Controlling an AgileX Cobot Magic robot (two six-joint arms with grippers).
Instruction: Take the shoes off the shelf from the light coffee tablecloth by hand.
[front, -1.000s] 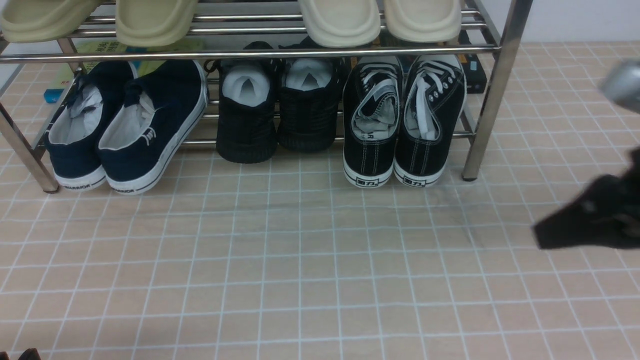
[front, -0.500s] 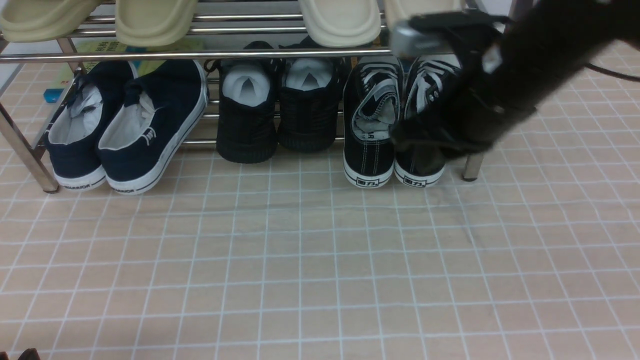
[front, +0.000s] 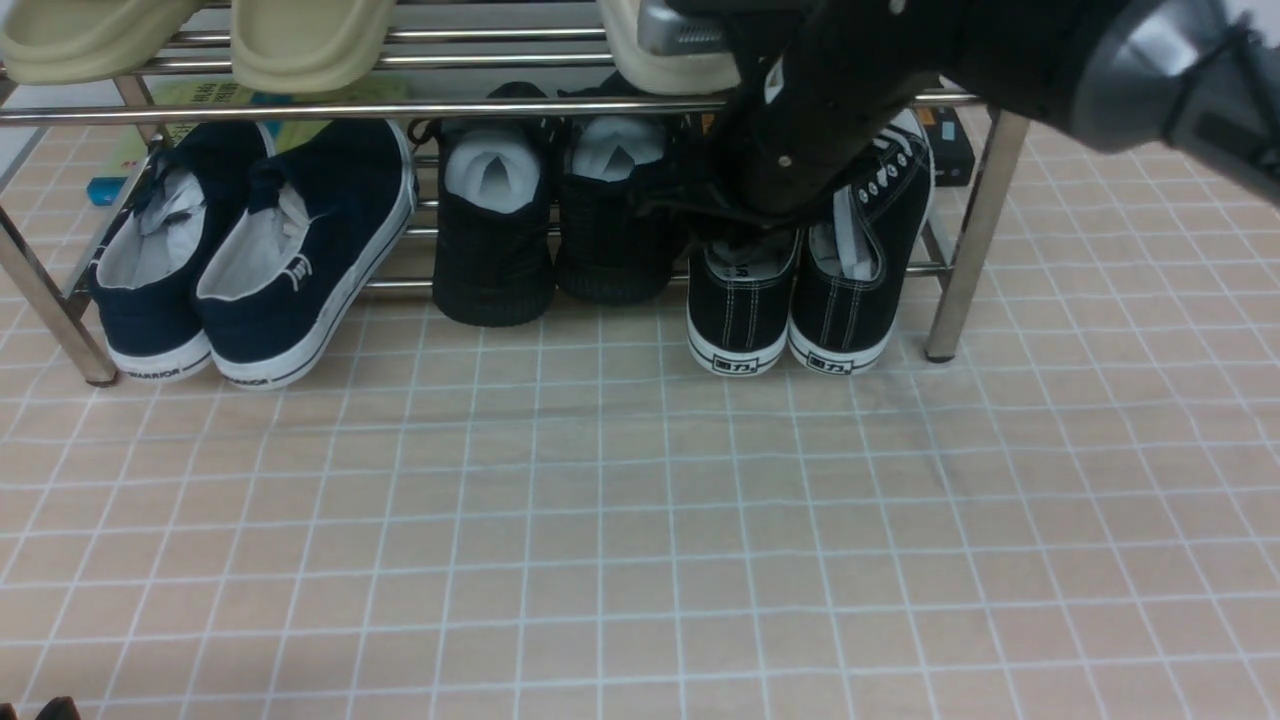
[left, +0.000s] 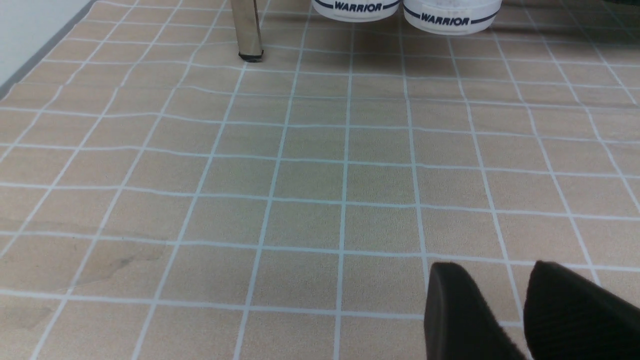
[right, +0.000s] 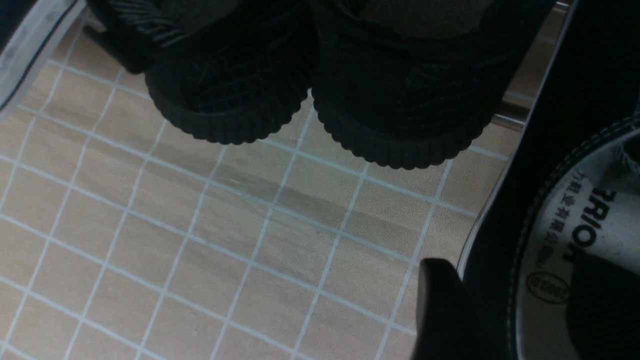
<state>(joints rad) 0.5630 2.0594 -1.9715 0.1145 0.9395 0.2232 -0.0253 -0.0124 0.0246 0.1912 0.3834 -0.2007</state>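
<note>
Shoes (front: 845, 300) sit heels-out at the right end of the shelf (front: 985, 230), on its bottom tier, with heels above the cloth (front: 640, 520). Right arm (front: 830, 110) is in front of the front bar. The right jaws are apart, straddling the left shoe's wall on the mesh pair (front: 495, 270) side, one finger (right: 440, 310) outside and one inside. Clamp firmly on that wall, then pull back low to clear the bar. Left jaws are slightly apart and empty.

Right arm (front: 1010, 50) far forward, right gripper (right: 515, 280) seemingly agape; left gripper (left: 495, 270) low, jaws slightly apart.
</note>
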